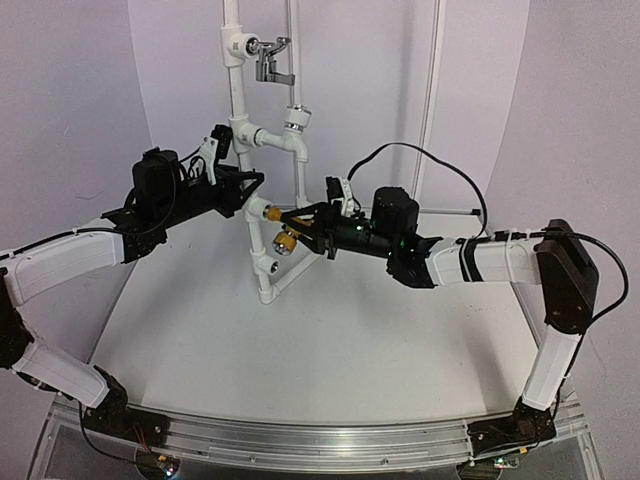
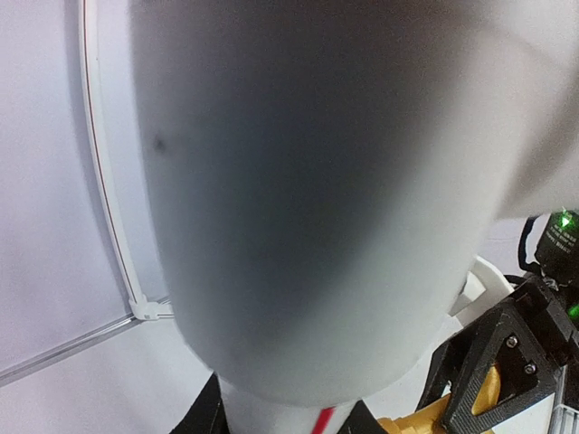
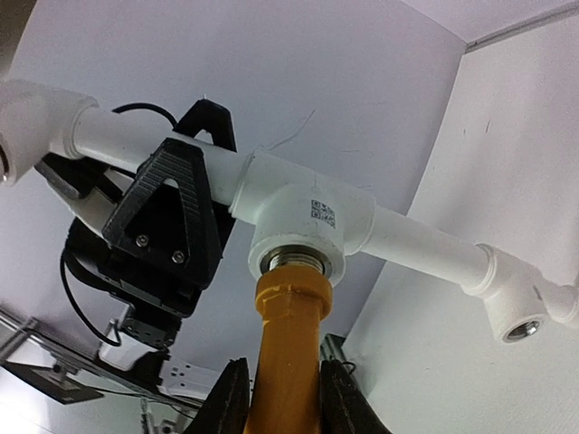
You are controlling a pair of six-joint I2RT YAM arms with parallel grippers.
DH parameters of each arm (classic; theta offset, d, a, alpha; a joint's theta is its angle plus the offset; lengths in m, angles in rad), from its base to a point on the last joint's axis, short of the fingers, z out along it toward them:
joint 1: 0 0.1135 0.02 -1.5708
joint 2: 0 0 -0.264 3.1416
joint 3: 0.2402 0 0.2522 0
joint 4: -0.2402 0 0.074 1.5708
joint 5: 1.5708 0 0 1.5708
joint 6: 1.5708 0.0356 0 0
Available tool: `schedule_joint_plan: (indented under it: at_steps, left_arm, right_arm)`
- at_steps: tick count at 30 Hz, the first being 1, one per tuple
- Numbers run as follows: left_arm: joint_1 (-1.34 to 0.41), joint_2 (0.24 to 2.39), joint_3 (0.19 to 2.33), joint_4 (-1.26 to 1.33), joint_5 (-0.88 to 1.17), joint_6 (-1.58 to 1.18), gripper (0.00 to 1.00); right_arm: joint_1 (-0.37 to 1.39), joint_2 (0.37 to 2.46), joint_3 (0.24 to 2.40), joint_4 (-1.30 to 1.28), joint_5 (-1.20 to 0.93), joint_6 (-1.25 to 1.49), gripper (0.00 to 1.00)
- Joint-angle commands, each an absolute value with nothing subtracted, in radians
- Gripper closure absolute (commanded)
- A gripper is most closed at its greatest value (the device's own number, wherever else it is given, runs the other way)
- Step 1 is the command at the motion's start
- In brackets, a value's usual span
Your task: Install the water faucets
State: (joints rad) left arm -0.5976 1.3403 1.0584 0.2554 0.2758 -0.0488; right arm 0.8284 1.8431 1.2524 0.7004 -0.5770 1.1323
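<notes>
1. Between the right jaws: brass tap (image 3: 288,348), golden body. The right gripper (image 3: 282,398) pinches it on both flanks, with the jaws pressed onto the metal and no gap that I can see.
2. Just past those jaw tips: tee fitting (image 3: 303,217), white, its side socket facing the tap. The tap's silvery threaded end sits at the mouth of that socket. I cannot tell how deep it goes.
3. Below the right jaws, from my top camera: the round knob end of the brass tap (image 1: 285,241), hanging on the side towards the table (image 1: 330,340).
4. Between the left jaws: white pipe (image 2: 298,199). It shows only at the bottom edge of my left wrist view, below a big white fitting blurred by closeness. The left gripper (image 1: 246,188) is clamped across it, jaws pinching the pipe.
5. Just beside the tee fitting, on the pipe run leading away from it: the left jaws' grip. My right wrist camera shows it as a black triangular finger (image 3: 167,212) lying against the pipe.
6. Beyond the left jaws, at the lower right of the left wrist view: one black finger (image 2: 498,380) of the right gripper, with a sliver of brass under it.
7. Well above both pairs of jaws: chrome tap (image 1: 272,60), mounted high on the pipe frame and apart from either gripper.
</notes>
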Motion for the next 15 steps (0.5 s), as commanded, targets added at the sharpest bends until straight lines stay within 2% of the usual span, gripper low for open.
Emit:
schedule_joint_plan:
  at_steps: [1,12,15]
  left_arm:
    - [-0.696,1.346,1.022,0.104,0.522,-0.204,1.0]
    - [-0.697,1.349,1.02,0.104,0.519,-0.203,1.0]
    - [-0.696,1.352,1.019,0.104,0.517,-0.202,1.0]
  right_arm:
    - [0.776,1.89,1.235,0.889,-0.418,1.441,1.0]
    - [0.773,1.921,1.194,0.954,-0.4,1.754,1.0]
    - [0.773,1.913,1.179,0.967,-0.383,1.8,0.97]
